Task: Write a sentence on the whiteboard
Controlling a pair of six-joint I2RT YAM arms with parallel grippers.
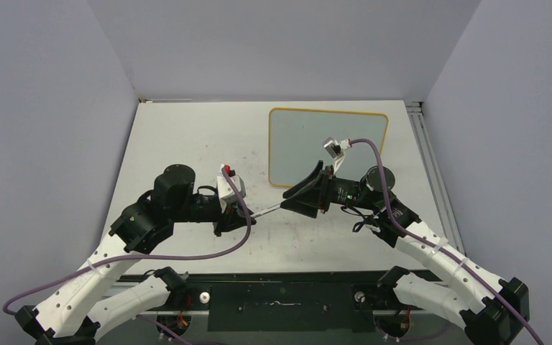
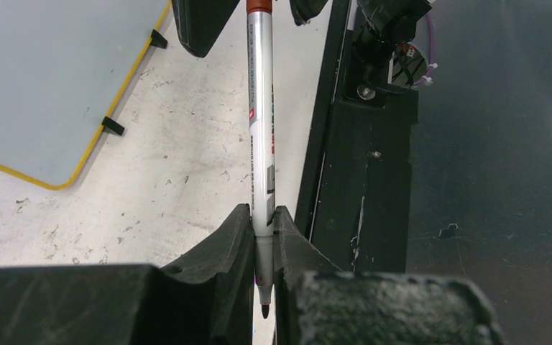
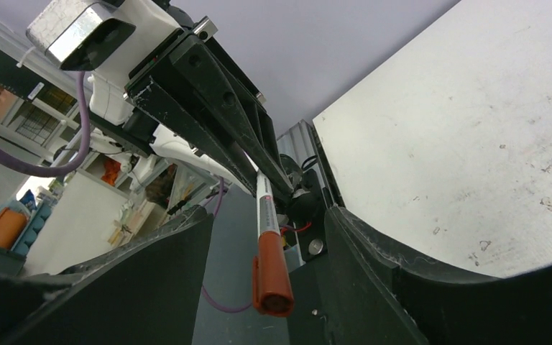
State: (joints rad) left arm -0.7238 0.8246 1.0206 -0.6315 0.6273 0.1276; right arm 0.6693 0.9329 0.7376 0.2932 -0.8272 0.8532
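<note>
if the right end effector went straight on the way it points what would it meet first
The right end effector would likely meet the red marker cap, between its open fingers; past it, the left end effector grips the marker. Depth is unclear.

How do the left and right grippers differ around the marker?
The left gripper is shut on the marker near its tip; the right gripper is open, jaws spread either side of its red cap, not touching. The left gripper carries the marker, the right gripper nothing. Both line up on it.
</note>
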